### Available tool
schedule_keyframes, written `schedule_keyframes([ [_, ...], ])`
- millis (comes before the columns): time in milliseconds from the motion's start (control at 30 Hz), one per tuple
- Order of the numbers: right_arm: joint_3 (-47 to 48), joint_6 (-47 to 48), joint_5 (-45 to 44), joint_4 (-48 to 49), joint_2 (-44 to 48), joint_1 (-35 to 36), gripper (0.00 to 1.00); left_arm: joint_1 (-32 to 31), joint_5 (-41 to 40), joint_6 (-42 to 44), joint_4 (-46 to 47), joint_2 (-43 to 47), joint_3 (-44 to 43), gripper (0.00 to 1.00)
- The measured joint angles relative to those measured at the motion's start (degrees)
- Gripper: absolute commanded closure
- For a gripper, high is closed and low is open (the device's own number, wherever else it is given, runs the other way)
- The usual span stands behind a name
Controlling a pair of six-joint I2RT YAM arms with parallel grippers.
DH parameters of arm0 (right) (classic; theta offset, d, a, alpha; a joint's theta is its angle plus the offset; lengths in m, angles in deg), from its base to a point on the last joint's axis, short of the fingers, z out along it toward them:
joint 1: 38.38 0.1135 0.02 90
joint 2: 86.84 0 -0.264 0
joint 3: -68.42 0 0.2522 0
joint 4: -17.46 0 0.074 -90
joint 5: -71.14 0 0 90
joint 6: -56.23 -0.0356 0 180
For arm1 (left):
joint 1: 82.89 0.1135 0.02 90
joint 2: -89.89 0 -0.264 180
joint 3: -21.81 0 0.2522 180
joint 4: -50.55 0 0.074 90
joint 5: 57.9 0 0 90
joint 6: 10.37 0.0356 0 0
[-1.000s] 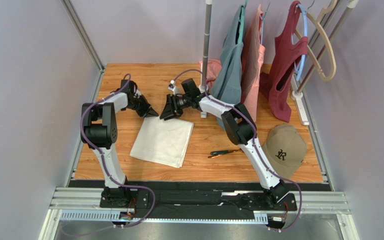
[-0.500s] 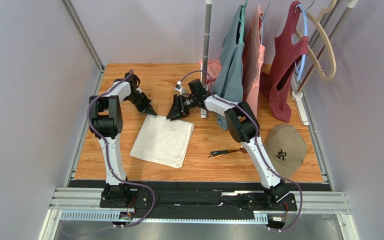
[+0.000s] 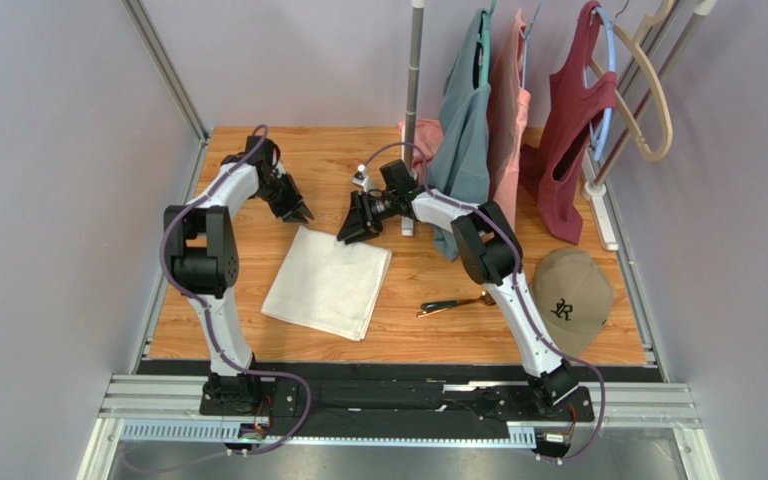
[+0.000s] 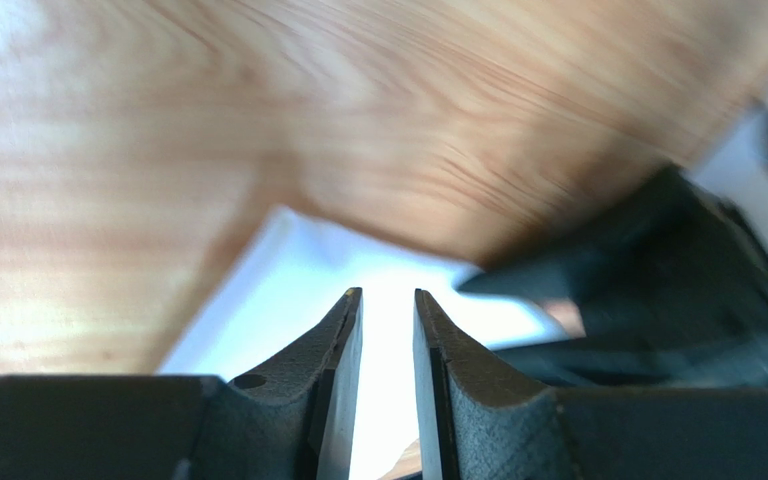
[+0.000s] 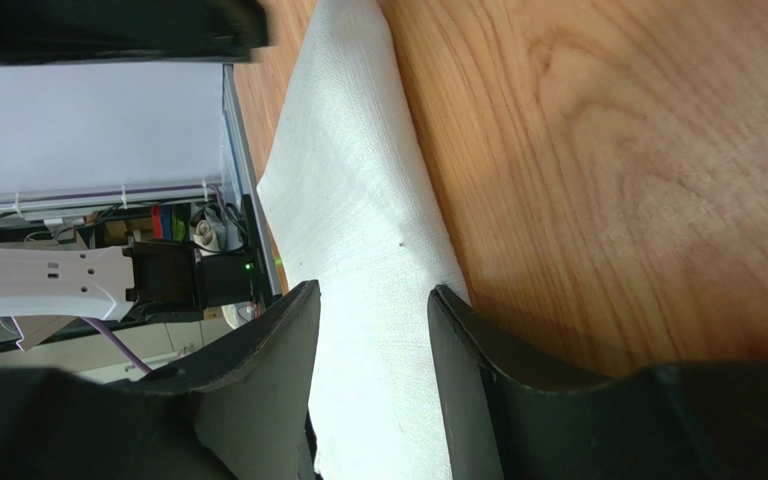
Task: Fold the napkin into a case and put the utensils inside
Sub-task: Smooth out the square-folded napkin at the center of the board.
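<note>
The white napkin [image 3: 326, 283] lies folded flat on the wooden table [image 3: 282, 135], left of centre. My left gripper [image 3: 303, 214] hovers just beyond its far left corner, jaws a little apart with nothing between them; the left wrist view shows the napkin [image 4: 288, 300] past the left gripper [image 4: 388, 293]. My right gripper [image 3: 351, 232] stands open over the middle of the far edge, and the napkin [image 5: 358, 200] lies flat under the right gripper [image 5: 373, 288]. The utensils [image 3: 451, 303], dark handles and a coppery head, lie on the table to the right of the napkin.
A tan cap [image 3: 570, 297] sits at the right edge. A clothes rack pole [image 3: 410, 110] stands at the back, with teal, pink and dark red garments [image 3: 468, 130] hanging beside it. Grey walls close in both sides.
My left gripper was shut at the napkin's far left corner; it has lifted back slightly and its jaws have parted. The right gripper has shifted a little to the right, still open.
</note>
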Motion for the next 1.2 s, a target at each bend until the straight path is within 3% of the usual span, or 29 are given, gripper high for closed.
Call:
schedule_keyframes([
  [67,0.0,-0.02,0.02,-0.09,0.0,0.0,0.49,0.02,2.73,-0.04,2.67,4.46,2.45,0.83],
  [133,0.0,-0.02,0.0,-0.11,0.0,0.0,0.49,0.02,6.49,-0.31,5.88,6.64,3.56,0.83],
  [300,0.0,-0.04,0.02,-0.13,0.0,0.0,0.49,-0.04,14.45,-4.74,18.1,5.86,13.57,1.0],
  [567,0.0,-0.02,0.02,-0.13,0.0,0.02,0.49,-0.63,17.49,-15.02,29.83,4.02,24.81,1.0],
  [967,-1.2,0.48,0.04,-0.15,0.92,0.07,0.41,-0.57,14.47,-27.41,37.24,3.52,28.35,1.0],
  [1200,-5.97,4.52,0.48,-1.6,4.39,-0.11,0.36,-0.66,12.59,-30.14,38.18,4.55,29.51,1.0],
])
